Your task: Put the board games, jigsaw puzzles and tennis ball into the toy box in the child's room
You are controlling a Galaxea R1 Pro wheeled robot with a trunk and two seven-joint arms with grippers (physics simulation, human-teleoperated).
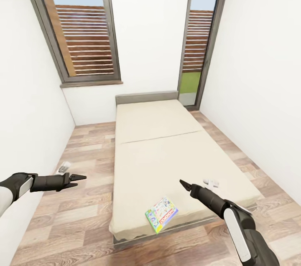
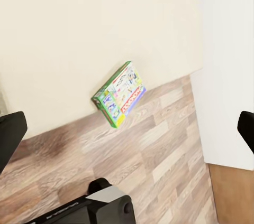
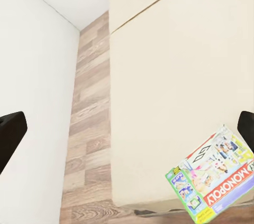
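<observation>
Board game [image 1: 161,214] lies flat at the bed's [image 1: 167,153] near edge. Left tool [image 1: 79,178] hovers over floor, right tool [image 1: 184,184] over bed; both empty, fingers apart.

The board game [image 3: 214,179] cover reads "MONOPOLY" in white capitals on a red band, just ahead of the right gripper [image 3: 127,134]. "GO" is also legible.
</observation>
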